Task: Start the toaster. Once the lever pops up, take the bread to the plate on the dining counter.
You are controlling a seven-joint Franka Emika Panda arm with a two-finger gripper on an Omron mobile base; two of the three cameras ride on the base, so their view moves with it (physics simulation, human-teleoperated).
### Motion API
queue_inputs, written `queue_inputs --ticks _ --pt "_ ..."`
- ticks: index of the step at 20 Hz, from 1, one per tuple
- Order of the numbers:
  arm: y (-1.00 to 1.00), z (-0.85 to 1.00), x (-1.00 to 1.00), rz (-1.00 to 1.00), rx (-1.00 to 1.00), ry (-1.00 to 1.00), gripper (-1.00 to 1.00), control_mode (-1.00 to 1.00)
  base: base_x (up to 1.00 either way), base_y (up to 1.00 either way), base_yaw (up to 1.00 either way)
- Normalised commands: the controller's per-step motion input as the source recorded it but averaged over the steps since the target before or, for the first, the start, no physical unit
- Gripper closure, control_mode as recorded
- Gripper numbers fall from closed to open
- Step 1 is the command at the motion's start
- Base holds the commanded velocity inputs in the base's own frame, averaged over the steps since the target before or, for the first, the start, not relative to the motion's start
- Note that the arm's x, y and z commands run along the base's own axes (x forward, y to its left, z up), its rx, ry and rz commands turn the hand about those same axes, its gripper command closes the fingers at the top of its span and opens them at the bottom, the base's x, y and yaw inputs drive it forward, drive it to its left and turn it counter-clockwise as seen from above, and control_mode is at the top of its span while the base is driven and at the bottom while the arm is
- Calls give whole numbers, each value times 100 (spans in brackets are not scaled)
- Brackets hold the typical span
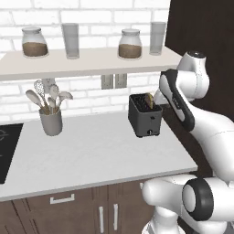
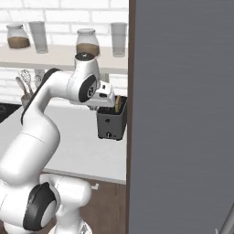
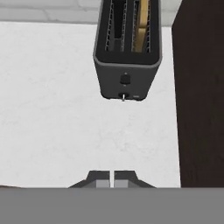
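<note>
Jaws of the gripper (image 3: pixel 111 177) closed, tips almost meeting, nothing between them, not touching anything. They hang over bare white desk (image 3: pixel 52 109) in front of the toaster (image 3: pixel 127 57).

Left to right in the left base view: black cooktop edge (image 1: pixel 7 151) at the desk's left end, grey utensil holder (image 1: pixel 50 121) with spoons, then a wide bare stretch of desk, then the toaster (image 1: pixel 145 118) near the desk's right end, close to the back wall. Bread (image 1: pixel 149 101) stands upright in a slot, top poking out; in the hand view the bread (image 3: pixel 141 30) is in the slot nearest the dark panel. Small knob (image 3: pixel 124 79) low on the toaster's front face, pin below it.

Dark tall panel (image 3: pixel 201 92) just beside the toaster's right side; tight there, open room on its left and front.

Shelf (image 1: pixel 87 61) above holds two jars and two glasses. No readable writing anywhere.
</note>
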Motion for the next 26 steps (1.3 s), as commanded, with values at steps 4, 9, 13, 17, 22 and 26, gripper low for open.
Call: queue_inputs --ticks 4,9,13,17,22,26 --pt "0 -14 27 0 0 -9 100 -100 0 0 0" --pt "6 -47 8 0 0 0 100 -100 0 0 0" --pt "10 -43 9 0 -2 4 100 -100 0 0 0" --pt "0 -35 7 0 -2 0 100 -100 0 0 0" --pt "1 -12 15 0 -1 0 100 -100 0 0 0" --pt "0 -7 24 0 -2 0 100 -100 0 0 0"
